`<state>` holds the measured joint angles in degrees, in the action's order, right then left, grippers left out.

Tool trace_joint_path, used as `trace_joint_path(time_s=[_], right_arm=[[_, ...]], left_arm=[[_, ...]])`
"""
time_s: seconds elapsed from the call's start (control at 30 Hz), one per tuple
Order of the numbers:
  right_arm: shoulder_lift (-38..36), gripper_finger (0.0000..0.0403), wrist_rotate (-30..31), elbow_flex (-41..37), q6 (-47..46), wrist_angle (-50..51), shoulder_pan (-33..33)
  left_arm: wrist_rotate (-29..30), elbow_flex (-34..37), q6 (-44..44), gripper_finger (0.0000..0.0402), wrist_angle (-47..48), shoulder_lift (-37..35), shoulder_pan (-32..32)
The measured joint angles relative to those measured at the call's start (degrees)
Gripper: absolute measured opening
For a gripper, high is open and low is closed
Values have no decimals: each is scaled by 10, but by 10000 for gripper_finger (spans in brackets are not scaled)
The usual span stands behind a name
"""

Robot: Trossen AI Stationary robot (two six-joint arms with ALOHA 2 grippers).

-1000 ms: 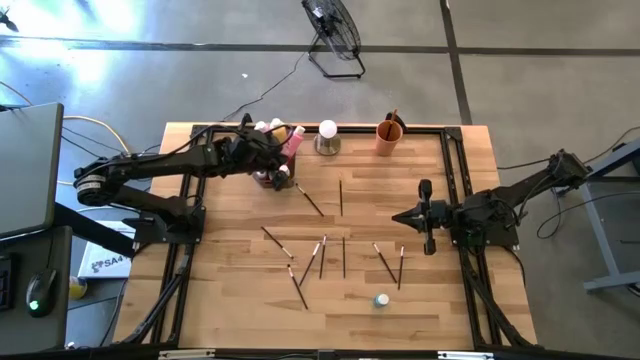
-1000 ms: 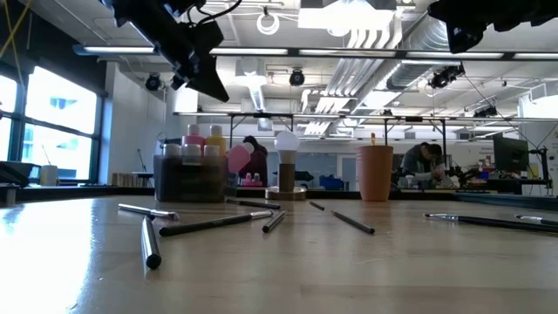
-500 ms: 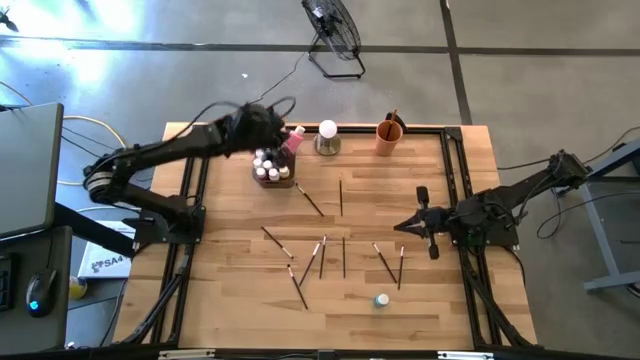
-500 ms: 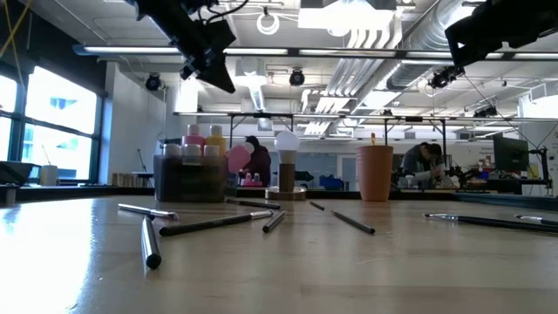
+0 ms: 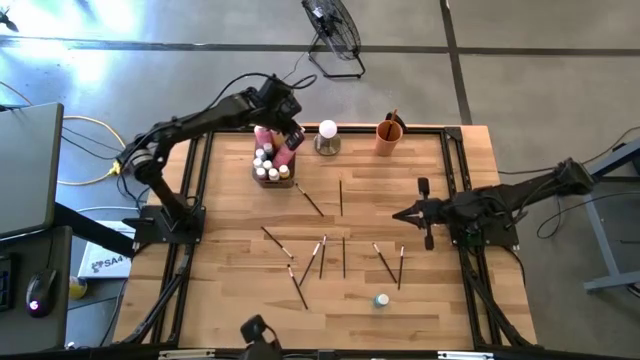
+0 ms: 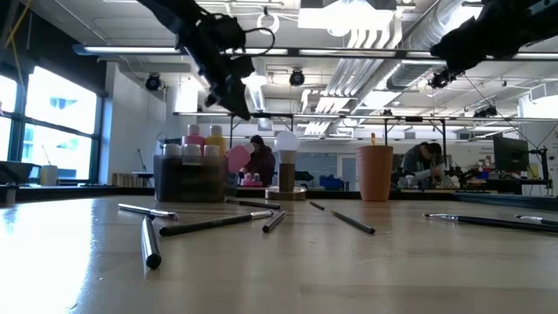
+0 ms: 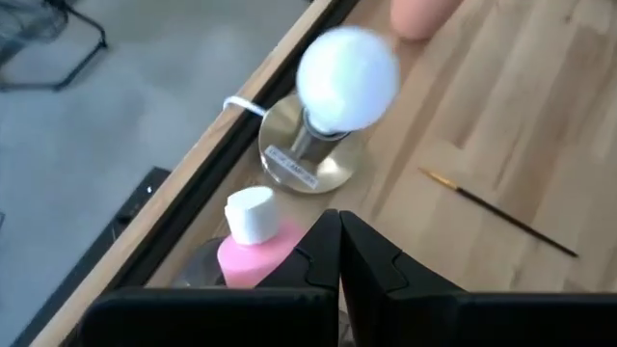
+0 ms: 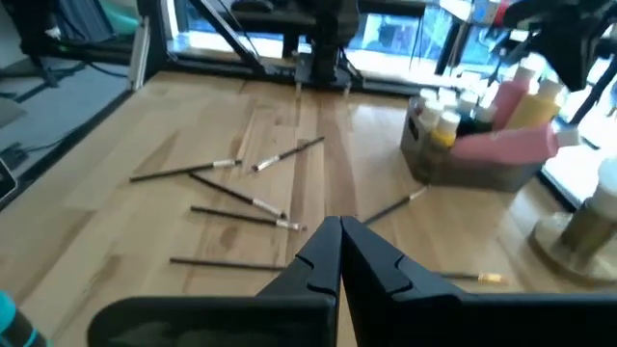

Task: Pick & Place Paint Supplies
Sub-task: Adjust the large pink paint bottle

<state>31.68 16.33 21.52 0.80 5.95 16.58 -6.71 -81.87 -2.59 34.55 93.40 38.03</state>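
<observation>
Wooden table, scattered paintbrushes; industrial ceiling.

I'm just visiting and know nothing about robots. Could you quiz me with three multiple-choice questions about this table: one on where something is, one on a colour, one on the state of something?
1. Where is the small loose bottle lying?
A. near the table's front edge
B. inside the cup
C. in the tray

2. What colour is the cup?
A. blue
B. orange
C. green

3. How are the left claw and right claw?
A. both shut, empty
B. both wide open
C. each holding a brush

Answers:
1. A: the overhead view shows it alone below the scattered brushes.
2. B: it looks orange from above and from table height.
3. A: each wrist view shows fingers pressed together with nothing between.
</observation>
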Motion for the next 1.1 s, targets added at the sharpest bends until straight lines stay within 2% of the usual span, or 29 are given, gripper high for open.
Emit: trace_joint_path(time_s=[0.13, 0.3, 0.53, 0.7, 0.8, 1.0, 1.1], right_arm=[[0, 2, -19, 0, -32, 24, -13], [0, 2, -18, 0, -57, 50, -19], [0, 2, -19, 0, -58, 52, -20], [0, 2, -19, 0, -58, 52, -20], [0, 2, -19, 0, -68, 56, -20], [0, 2, -18, 0, -70, 62, -20], [0, 2, -18, 0, -71, 63, -20]], left_arm=[[42, 0, 5, 0, -16, 18, -1], [38, -16, -1, 0, -19, 38, 7], [51, -156, -5, 0, 68, 102, 25], [46, -236, -5, 0, 172, 152, 44], [29, -241, 0, 0, 215, 164, 48], [32, -241, -6, 1, 184, 171, 38], [36, -241, -20, 16, 179, 175, 33]])
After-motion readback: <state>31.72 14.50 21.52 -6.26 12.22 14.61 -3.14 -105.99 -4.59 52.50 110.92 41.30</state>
